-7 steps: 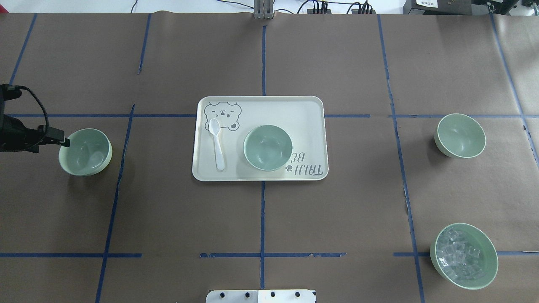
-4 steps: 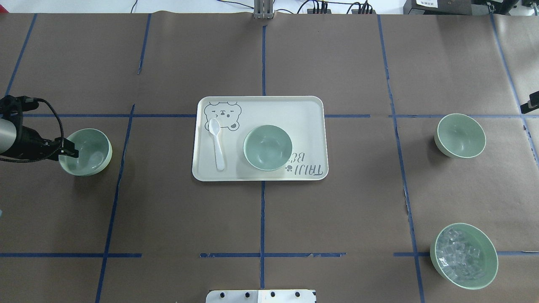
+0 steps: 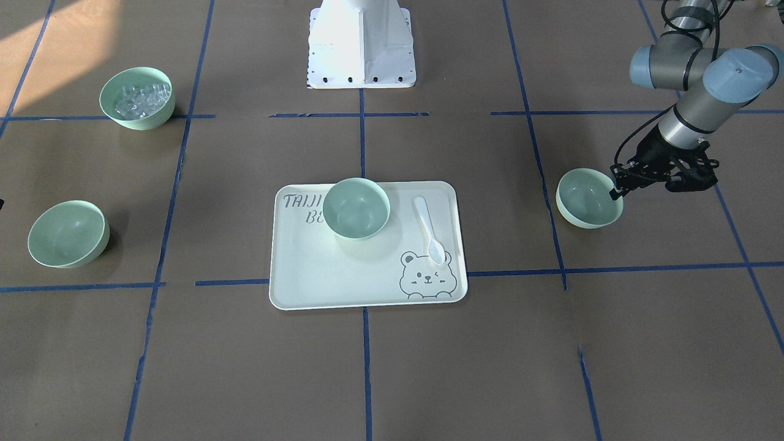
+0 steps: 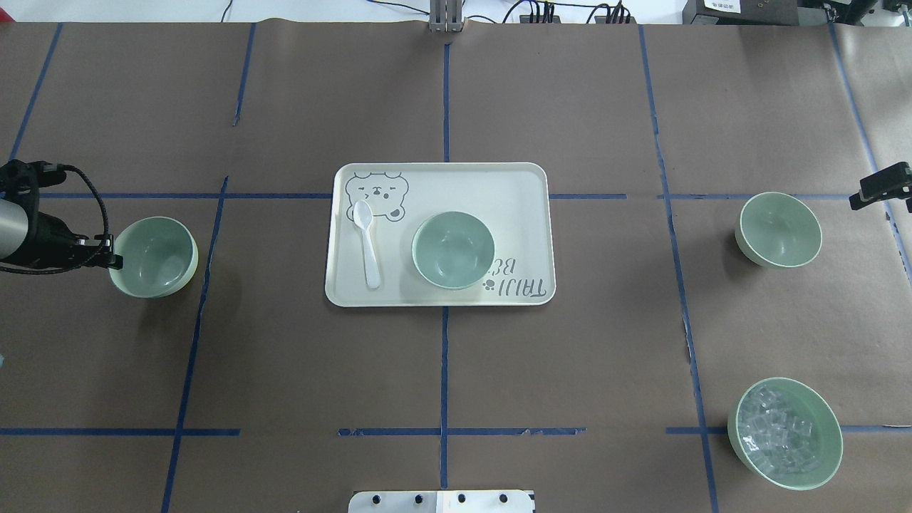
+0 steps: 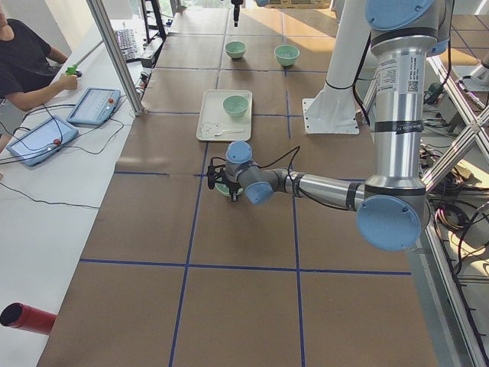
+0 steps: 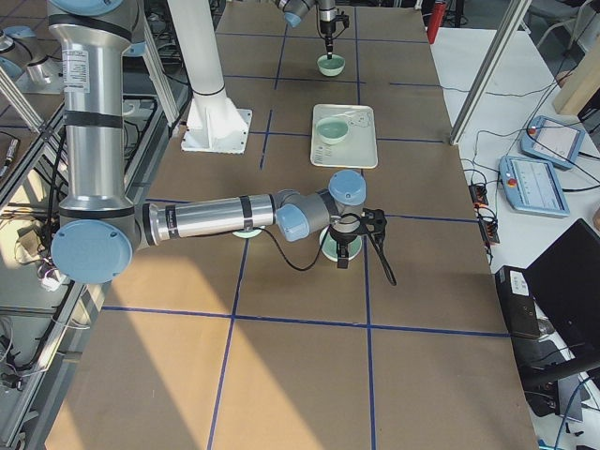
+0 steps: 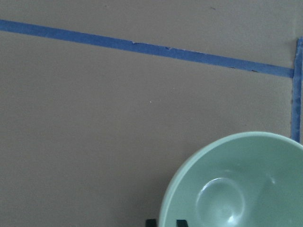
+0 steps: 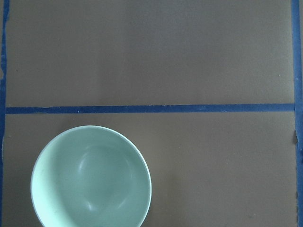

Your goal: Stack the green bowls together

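Four pale green bowls are in view. One (image 4: 153, 256) sits at the table's left, one (image 4: 453, 249) on the tray, one (image 4: 778, 229) at the right. My left gripper (image 4: 114, 261) is at the left bowl's outer rim. In the left wrist view its fingertips (image 7: 151, 222) straddle the rim of that bowl (image 7: 236, 184), shut on it. In the front view the gripper (image 3: 614, 193) pinches the same bowl (image 3: 589, 198). Only a dark part of my right gripper (image 4: 882, 187) shows at the right edge, with its fingers unseen. The right wrist view looks down on the right bowl (image 8: 91, 177).
The pale tray (image 4: 513, 192) with a bear drawing lies mid-table and holds a white spoon (image 4: 368, 246). A like green bowl with clear cubes (image 4: 784, 433) stands at the near right. The robot base plate (image 4: 442, 501) is at the near edge.
The left gripper dropped onto the left bowl's rim and the bowl shifted slightly toward the centre. The right gripper came further into view at the right edge.
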`<state>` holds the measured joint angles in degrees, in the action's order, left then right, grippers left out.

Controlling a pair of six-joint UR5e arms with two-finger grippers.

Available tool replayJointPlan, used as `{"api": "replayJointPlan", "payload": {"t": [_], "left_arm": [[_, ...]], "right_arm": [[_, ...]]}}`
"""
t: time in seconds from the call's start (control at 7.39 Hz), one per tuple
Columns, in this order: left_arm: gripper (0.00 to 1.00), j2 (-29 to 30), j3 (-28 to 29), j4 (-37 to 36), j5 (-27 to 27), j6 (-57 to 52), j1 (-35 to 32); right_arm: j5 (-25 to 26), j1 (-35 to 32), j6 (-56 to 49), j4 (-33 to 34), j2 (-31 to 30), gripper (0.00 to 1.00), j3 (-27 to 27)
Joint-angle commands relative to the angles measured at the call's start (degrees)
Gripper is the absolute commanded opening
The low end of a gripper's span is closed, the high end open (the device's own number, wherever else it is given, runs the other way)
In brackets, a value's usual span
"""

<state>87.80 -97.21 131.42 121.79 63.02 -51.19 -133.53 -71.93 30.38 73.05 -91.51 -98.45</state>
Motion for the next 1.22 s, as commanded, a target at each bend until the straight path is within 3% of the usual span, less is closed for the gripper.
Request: {"api": "replayJointPlan", "payload": {"t": [0.0, 0.41, 0.68, 0.95, 1.08], "left_arm": [[0.0, 0.0, -6.9, -8.1, 0.5, 0.1, -0.5], [0.0, 2.3, -14.6, -19.1, 2.6, 0.5, -0.8], [0.0, 8.2, -14.8, -23.6, 3.2, 7.3, -0.8], [0.0, 16.4, -15.4, -33.6, 2.9, 11.0, -0.6], [0.0, 17.7, -16.3, -35.9, 2.9, 11.6, -0.3]], "right_arm": [[1.2, 2.1, 0.0, 0.0, 0.6, 1.0, 1.4], [1.3, 4.3, 1.0, -3.8, 3.4, 1.0, 6.4], [2.5, 6.3, 4.9, -11.7, 4.1, 1.0, 11.1], [4.3, 8.9, 5.0, -13.7, 4.3, 1.0, 13.3], [4.5, 9.9, 5.0, -15.2, 4.3, 1.0, 14.6]]}}
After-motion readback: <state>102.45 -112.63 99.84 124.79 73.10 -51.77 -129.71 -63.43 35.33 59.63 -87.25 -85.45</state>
